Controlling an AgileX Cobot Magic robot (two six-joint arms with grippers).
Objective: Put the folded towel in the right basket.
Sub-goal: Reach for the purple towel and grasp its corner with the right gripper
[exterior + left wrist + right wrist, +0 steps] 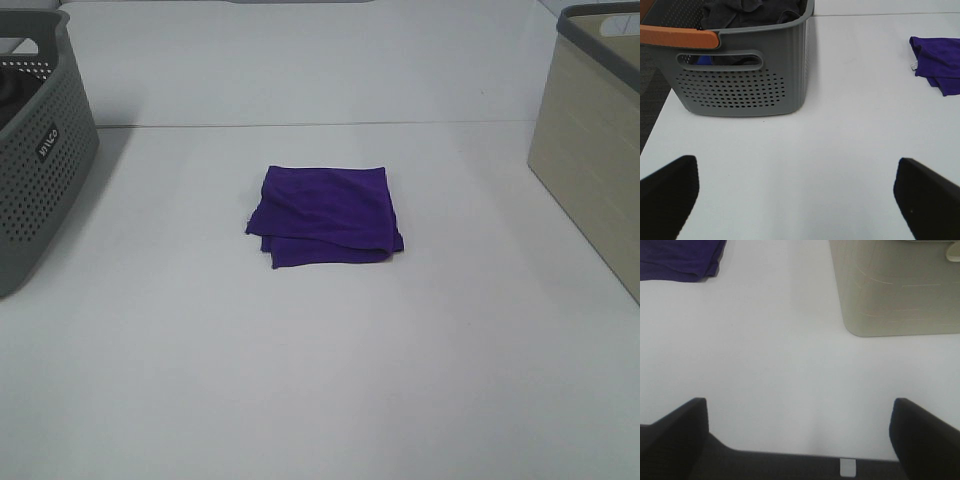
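Note:
A folded purple towel [325,216] lies flat in the middle of the white table. It also shows in the left wrist view [938,62] and in the right wrist view [680,259]. The beige right basket [592,140] stands at the table's right edge and shows in the right wrist view [897,287]. My left gripper [795,197] is open and empty over bare table, well short of the towel. My right gripper [797,437] is open and empty near the table's front edge. Neither gripper shows in the exterior view.
A grey perforated basket [35,150] stands at the left edge; the left wrist view [740,75] shows dark cloth inside it and an orange handle [677,36]. The white table [320,380] stretches between the baskets.

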